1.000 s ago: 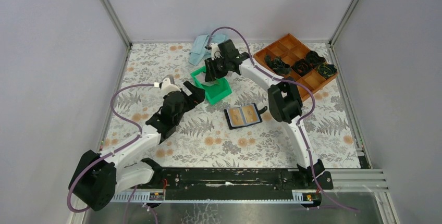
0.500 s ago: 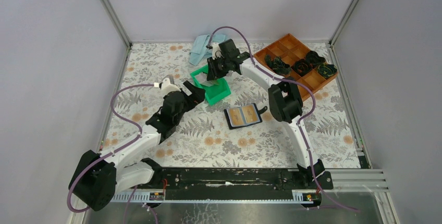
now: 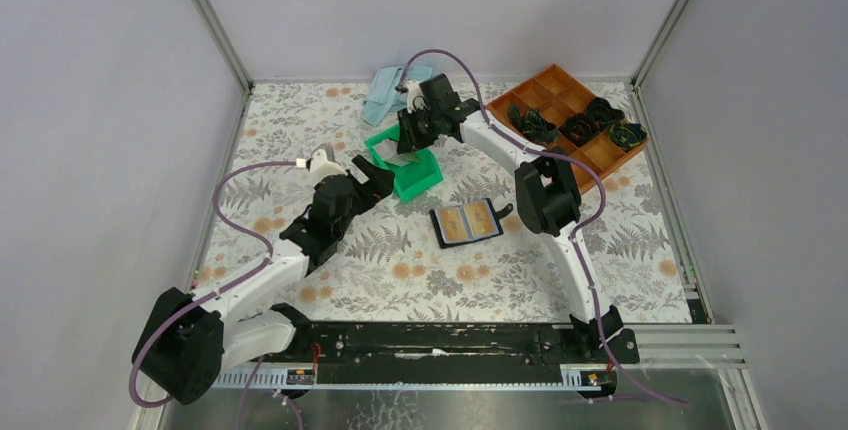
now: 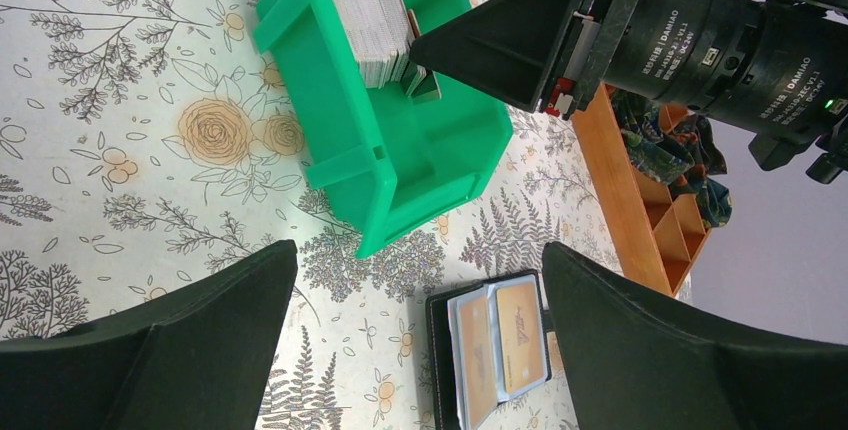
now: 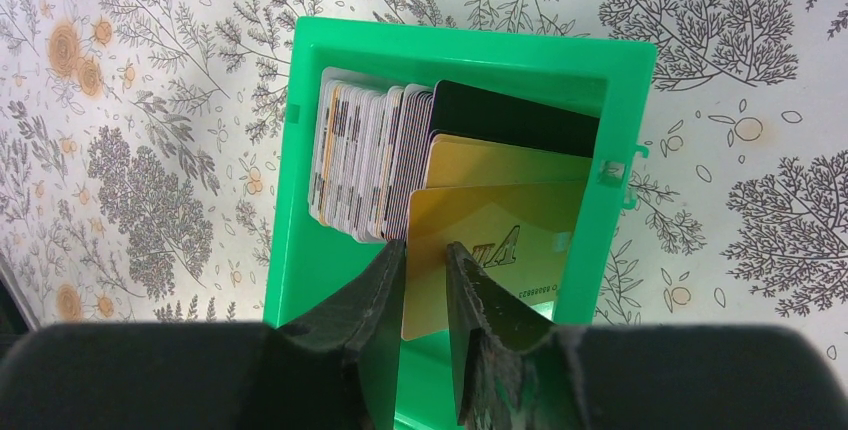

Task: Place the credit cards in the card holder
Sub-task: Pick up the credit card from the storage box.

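The green bin (image 3: 428, 182) holds an upright stack of credit cards (image 5: 365, 160), with gold and black cards leaning at its right. My right gripper (image 5: 427, 260) reaches down into the bin. Its jaws are nearly shut on the left edge of the front gold credit card (image 5: 500, 250). The black card holder (image 3: 467, 222) lies open on the table with two gold cards in its slots; it also shows in the left wrist view (image 4: 495, 350). My left gripper (image 3: 372, 175) is open and empty, hovering just left of the bin.
A brown compartment tray (image 3: 553, 80) with dark tangled items stands at the back right. A light blue object (image 3: 380, 95) lies at the back behind the bin. Metal frame posts and grey walls close in the floral table.
My right gripper has closed further in the bin, and a tan card now shows beneath its fingers. The left arm has not moved.
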### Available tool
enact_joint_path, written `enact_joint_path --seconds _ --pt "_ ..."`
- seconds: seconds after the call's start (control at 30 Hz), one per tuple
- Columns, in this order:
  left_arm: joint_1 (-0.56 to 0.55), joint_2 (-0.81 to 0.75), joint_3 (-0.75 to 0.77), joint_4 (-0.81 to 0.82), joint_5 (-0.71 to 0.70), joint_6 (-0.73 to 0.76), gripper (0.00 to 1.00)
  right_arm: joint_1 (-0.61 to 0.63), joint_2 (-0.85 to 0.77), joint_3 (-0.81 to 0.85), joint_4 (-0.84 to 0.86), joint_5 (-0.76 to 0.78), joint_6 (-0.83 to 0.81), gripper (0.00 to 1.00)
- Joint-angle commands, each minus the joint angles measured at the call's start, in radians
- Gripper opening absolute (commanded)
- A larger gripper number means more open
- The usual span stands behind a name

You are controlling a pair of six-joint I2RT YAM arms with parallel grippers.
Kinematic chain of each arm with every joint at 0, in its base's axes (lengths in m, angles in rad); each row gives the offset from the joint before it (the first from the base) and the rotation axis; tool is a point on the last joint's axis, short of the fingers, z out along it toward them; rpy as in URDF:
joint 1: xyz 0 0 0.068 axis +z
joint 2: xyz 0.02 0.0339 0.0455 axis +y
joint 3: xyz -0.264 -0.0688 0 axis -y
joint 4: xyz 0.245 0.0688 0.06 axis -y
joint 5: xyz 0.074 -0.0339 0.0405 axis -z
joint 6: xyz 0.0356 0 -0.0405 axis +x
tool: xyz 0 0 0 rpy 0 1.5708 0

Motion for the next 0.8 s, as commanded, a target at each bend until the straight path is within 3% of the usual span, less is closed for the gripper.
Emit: enact_joint_path --seconds 0.0,0.77 --pt "0.010 0.007 0.002 0.074 0.014 -0.002 1.00 0.003 -0.046 0.052 -0.012 -0.016 0.011 0.27" --pt "0.012 0.002 0.000 0.082 0.023 -0.009 1.00 0.003 -0.083 0.068 -0.036 0.020 -0.006 0.25"
